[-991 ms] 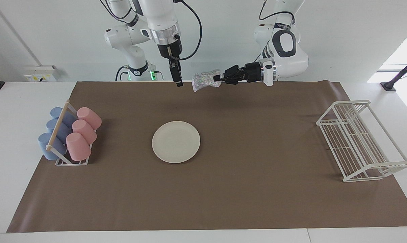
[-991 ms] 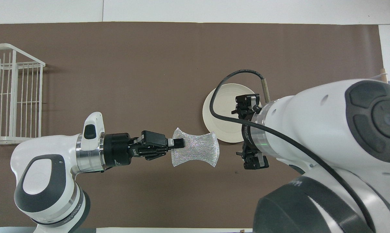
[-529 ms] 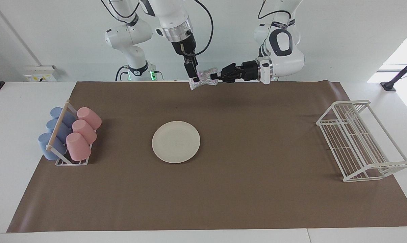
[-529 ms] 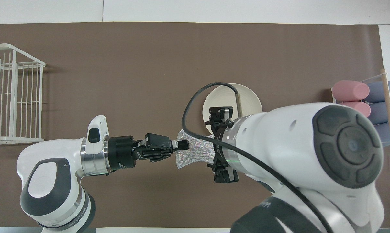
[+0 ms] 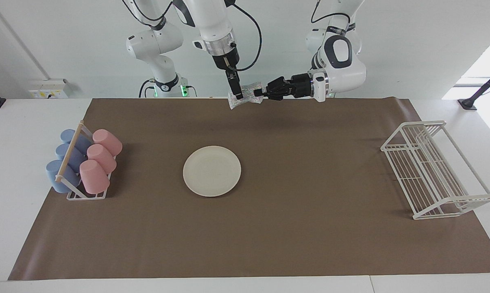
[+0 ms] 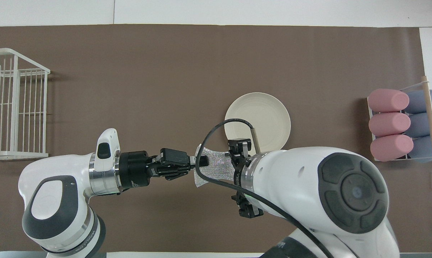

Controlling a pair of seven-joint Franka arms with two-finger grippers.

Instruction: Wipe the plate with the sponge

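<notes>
Since the sponge (image 5: 247, 94) is pinched in the left tool (image 5: 259, 94) up over the worktop's (image 5: 310, 244) robot edge, with the right tool (image 5: 236, 92) set around it, grip unclear, a handover is likely meant, plate (image 5: 212, 171) left mid-worktop.

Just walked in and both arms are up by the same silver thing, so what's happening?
The left gripper holds the sponge in the air, shut on one end. The right gripper has its fingers at the sponge's other end, apparently for a handover. The plate lies untouched on the brown mat, not yet wiped.
</notes>
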